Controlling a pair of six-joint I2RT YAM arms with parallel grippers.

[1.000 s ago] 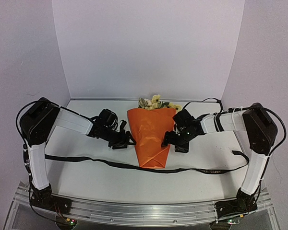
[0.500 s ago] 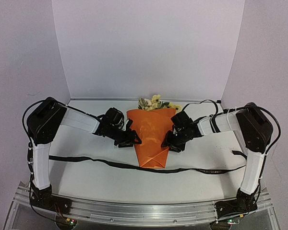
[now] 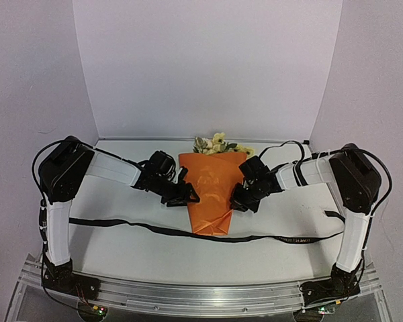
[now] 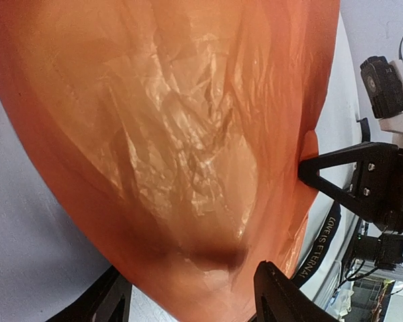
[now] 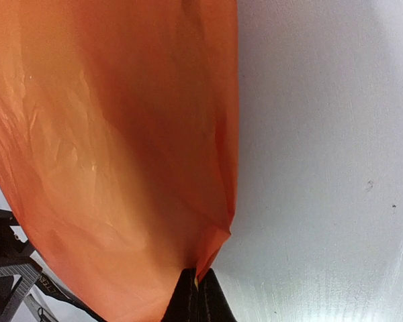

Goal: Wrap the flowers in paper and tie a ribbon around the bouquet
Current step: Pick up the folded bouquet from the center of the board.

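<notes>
The bouquet (image 3: 211, 194) lies mid-table (image 3: 121, 251), its flowers (image 3: 218, 143) at the far, wide end. The ribbon (image 3: 141, 226) runs crosswise at the bouquet's near tip, apparently beneath it. Our right gripper (image 3: 238, 201) is clamped on the orange paper (image 5: 121, 134) at the bouquet's right edge. Our left gripper (image 3: 188, 196) stands spread at its left edge, paper between the jaws, not pinching. We judge the paper light, thin, crinkly and slick, apt to spring open or tear. We would hold it by the folded edges, low on the cone, clear of the soft blossoms.
</notes>
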